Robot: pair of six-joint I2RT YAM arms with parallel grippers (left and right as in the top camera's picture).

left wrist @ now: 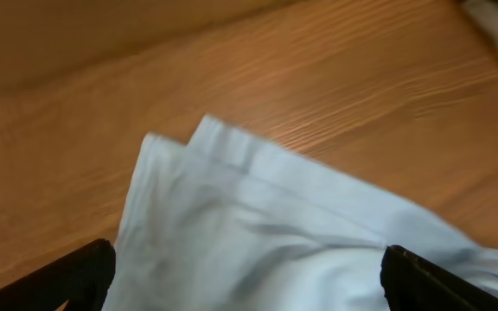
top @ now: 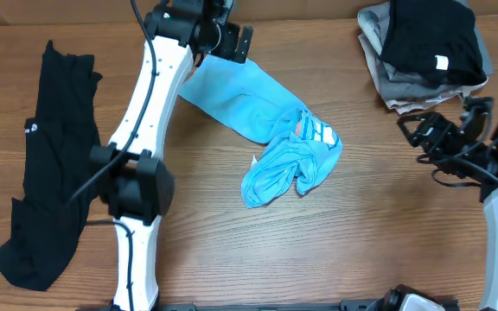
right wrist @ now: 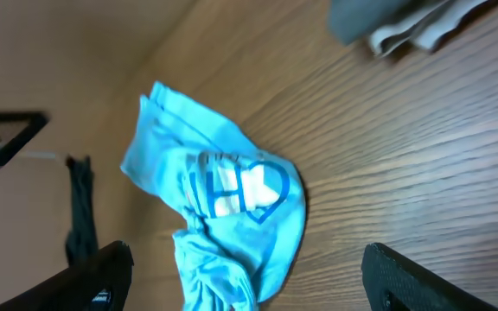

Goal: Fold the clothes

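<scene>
The light blue T-shirt (top: pixel 275 138) lies crumpled in the middle of the table, with its blue-white logo facing up at the right. One end stretches up and to the left toward my left gripper (top: pixel 230 40). In the left wrist view that gripper (left wrist: pixel 249 281) is open, with a hemmed edge of the shirt (left wrist: pixel 258 216) lying between and beyond its fingers. My right gripper (top: pixel 426 131) is open and empty, well to the right of the shirt. In the right wrist view the shirt (right wrist: pixel 232 199) lies beyond the open fingers (right wrist: pixel 249 281). A long black garment (top: pixel 46 164) lies flat at the left.
A pile of folded grey, beige and black clothes (top: pixel 426 47) sits at the back right corner and shows in the right wrist view (right wrist: pixel 396 22). The left arm's white link (top: pixel 141 130) crosses between the black garment and the shirt. The table is wood (top: pixel 379 225).
</scene>
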